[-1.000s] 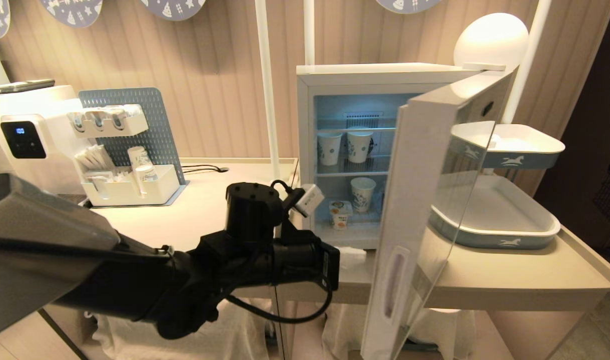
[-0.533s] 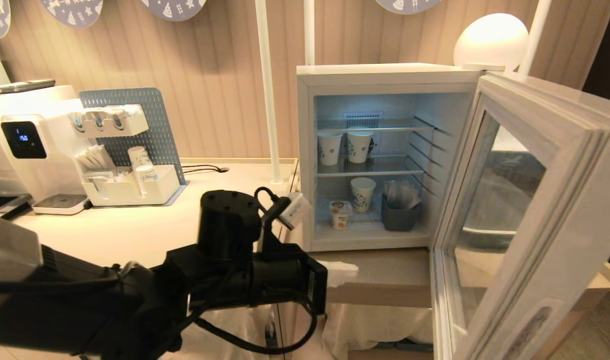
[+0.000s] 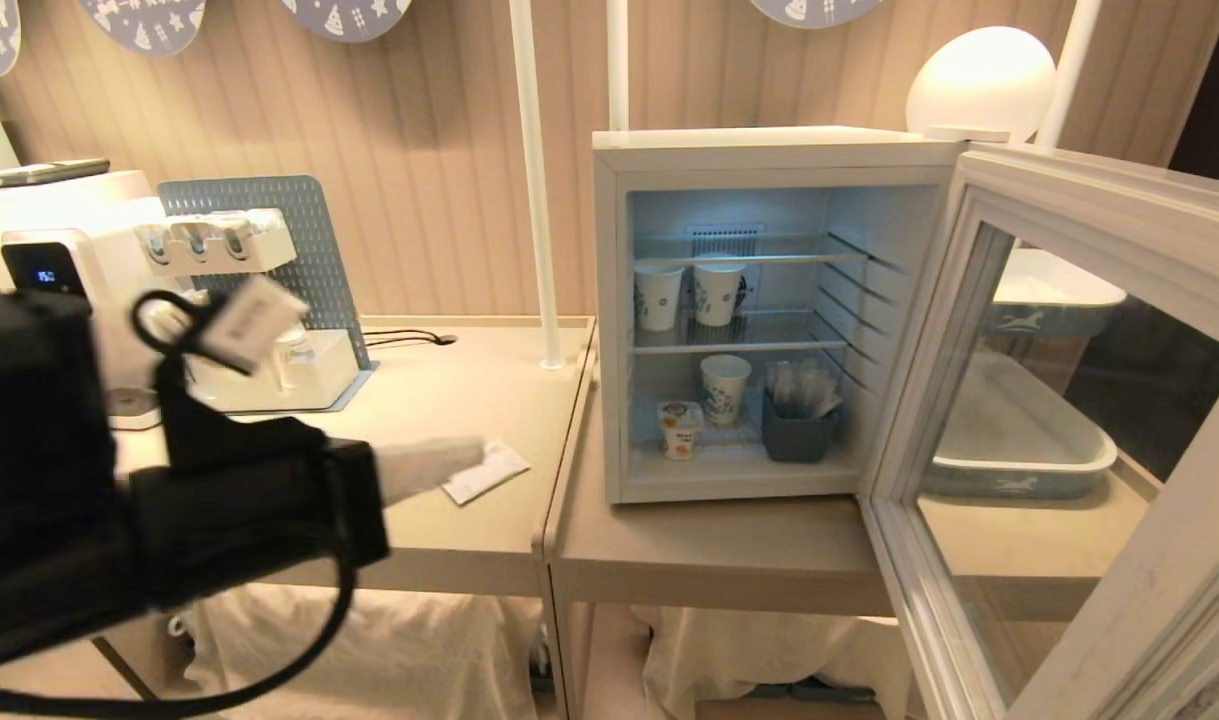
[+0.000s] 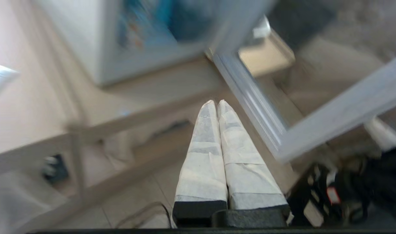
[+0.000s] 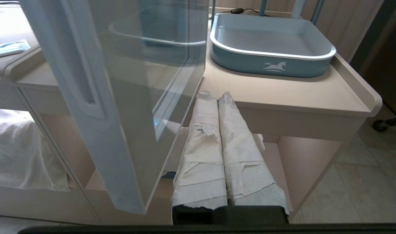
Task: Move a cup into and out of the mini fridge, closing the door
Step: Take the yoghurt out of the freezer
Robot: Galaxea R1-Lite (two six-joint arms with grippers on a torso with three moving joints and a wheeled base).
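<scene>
The left gripper is seen low on the left of the head view, over the pale table. Its two white-wrapped fingers are pressed together, and nothing is held between them. The tips are pointed toward the mini fridge, just above a small paper packet that lies on the table.

The cup is found well off to the right of this gripper and a little farther back. It is stood upright on the floor of the fridge, at the front left, just beside a taller paper cup. A dark bin is set to the right of them.

The door is swung wide open on the right side, so the way in from the left is not blocked.

The right gripper is parked low beside the open door, with its fingers together too. The left gripper is judged to be the nearer one to the cup. For a grab, its fingers would first have to be spread apart.
</scene>
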